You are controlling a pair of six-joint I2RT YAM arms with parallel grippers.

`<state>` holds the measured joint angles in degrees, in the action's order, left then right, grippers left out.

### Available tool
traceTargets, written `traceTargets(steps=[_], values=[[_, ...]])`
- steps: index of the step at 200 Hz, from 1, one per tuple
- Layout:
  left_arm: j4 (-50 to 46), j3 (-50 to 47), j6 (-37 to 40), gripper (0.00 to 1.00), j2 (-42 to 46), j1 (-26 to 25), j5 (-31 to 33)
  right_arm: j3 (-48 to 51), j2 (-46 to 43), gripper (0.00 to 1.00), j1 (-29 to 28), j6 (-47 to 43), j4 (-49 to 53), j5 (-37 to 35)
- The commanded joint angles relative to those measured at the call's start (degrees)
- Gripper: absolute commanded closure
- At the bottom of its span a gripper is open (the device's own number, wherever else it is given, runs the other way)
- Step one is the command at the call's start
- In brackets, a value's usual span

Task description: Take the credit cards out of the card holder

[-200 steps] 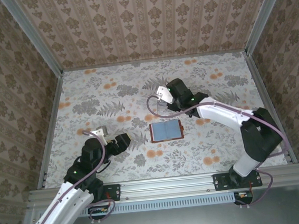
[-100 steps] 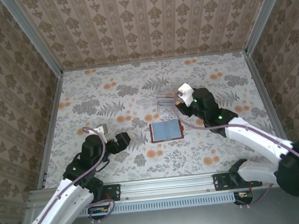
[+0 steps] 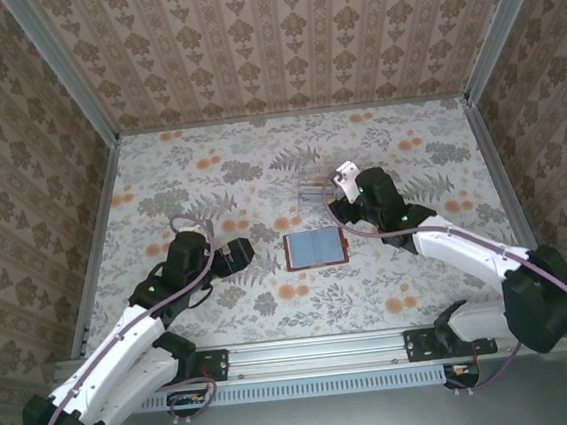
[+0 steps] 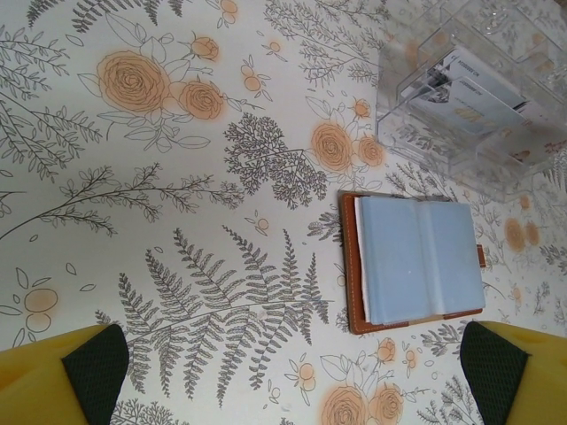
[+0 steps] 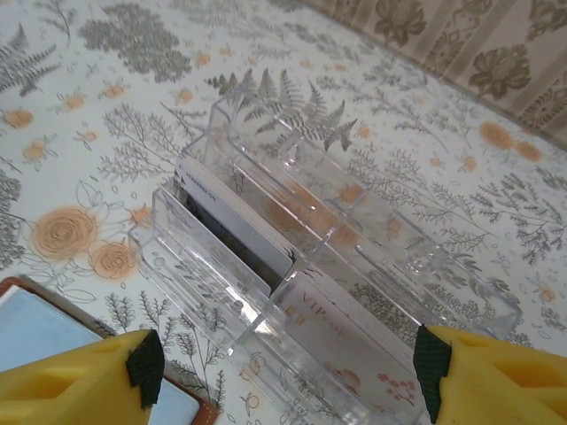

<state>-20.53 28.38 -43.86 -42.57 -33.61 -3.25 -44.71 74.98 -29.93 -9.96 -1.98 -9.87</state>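
- The clear plastic tray (image 3: 313,188) sits on the flowered table (image 3: 190,181), just beyond the card holder (image 3: 315,248) and apart from it.
- The credit cards (image 5: 235,221) are in the tray's slots. A white one with a dark stripe stands on edge, and a pale pink one marked "VIP" (image 5: 341,341) lies next to it toward the near end.
- The card holder lies open and flat near the middle of the table, between the two arms, with its grey-blue pockets facing up inside a brown border.
- The left gripper (image 3: 240,257) is low to the left of the card holder, jaws spread wide and nothing between them.
- The right gripper (image 3: 337,203) is over the near right end of the tray, jaws parted and gripping nothing.
- The top view gives the layout, but there the tray is only a faint outline and its contents cannot be made out.
- The left wrist view shows the whole open card holder (image 4: 416,261) and, behind it, the tray (image 4: 532,155) with pale cards (image 4: 474,102), one with a yellow part.
- The right wrist view looks closely into the tray (image 5: 390,230), showing the stripe and the lettering, with one brown corner of the card holder (image 5: 53,332) at lower left.
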Motion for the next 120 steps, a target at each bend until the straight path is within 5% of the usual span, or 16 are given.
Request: traceTargets(steps=[1,120], values=[[0.3,1.6,1.2,0.0,0.3,0.5,-0.9,-4.5,4.2,0.21,-0.4,-2.9,1.1,-2.1],[0.9,0.7,1.4,0.0,0.3,0.9,-1.0,-22.0,26.5,0.15,-2.3,-10.4,9.3,-13.4]])
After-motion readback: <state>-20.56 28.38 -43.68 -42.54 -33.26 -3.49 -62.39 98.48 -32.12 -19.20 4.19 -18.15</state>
